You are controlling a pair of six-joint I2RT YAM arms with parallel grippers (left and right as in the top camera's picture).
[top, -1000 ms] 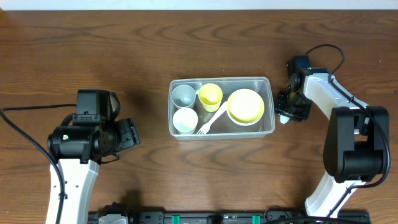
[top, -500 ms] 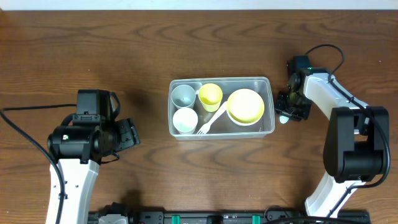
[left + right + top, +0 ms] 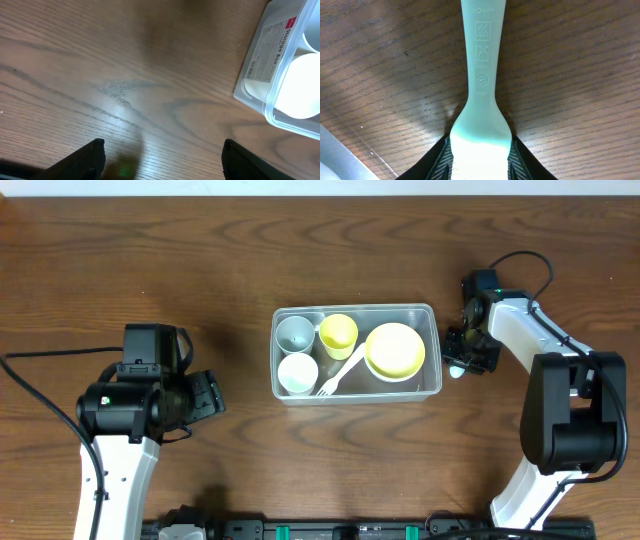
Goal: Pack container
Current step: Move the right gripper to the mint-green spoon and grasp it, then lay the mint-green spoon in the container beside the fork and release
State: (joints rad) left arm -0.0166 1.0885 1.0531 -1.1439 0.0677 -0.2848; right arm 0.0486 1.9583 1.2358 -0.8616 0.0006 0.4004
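The clear container (image 3: 432, 320) sits mid-table holding a grey cup (image 3: 294, 333), a white cup (image 3: 297, 373), a yellow cup (image 3: 339, 334), a yellow bowl (image 3: 394, 350) and a white fork (image 3: 342, 372). Its corner shows in the left wrist view (image 3: 280, 65). My right gripper (image 3: 458, 363) is just right of the container, shut on a pale green utensil (image 3: 482, 95) whose handle points away over the wood. My left gripper (image 3: 162, 160) is open and empty over bare wood, left of the container.
The wooden table (image 3: 320, 460) surrounds the container. The right arm's black cable (image 3: 520, 260) loops at the back right.
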